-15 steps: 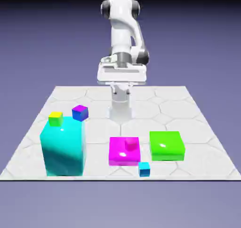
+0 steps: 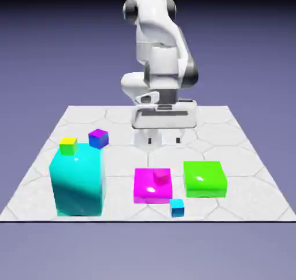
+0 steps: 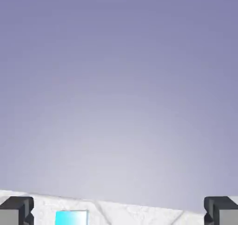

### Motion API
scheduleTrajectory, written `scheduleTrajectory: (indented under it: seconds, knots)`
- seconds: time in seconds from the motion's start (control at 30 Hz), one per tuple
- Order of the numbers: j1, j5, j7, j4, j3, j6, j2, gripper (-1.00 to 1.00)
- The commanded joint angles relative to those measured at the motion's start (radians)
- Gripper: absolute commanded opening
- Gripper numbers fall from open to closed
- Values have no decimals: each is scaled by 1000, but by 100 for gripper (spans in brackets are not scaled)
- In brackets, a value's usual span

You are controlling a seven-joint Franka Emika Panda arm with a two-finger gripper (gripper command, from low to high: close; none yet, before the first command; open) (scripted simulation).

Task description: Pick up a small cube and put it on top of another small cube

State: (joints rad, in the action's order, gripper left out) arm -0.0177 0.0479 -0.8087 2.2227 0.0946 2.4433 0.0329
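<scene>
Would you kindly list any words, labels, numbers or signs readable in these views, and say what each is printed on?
None: no text, number or sign shows in either view.
The small cube, the big blocks, the table and the robot's gripper all have plain, unmarked surfaces.

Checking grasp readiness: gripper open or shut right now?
Open. In the hand view the fingertips sit far apart at both bottom corners, nothing between them; the gripper is off the small cube.
</scene>
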Motion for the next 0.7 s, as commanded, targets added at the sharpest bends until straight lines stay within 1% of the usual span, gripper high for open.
scheduleTrajectory:
  seconds: [0.0, 0.67]
  knots:
    - [2, 3, -4, -36, 6, -37, -33, 0]
    - [-3, 62, -88, -761, 123, -769, -696, 0]
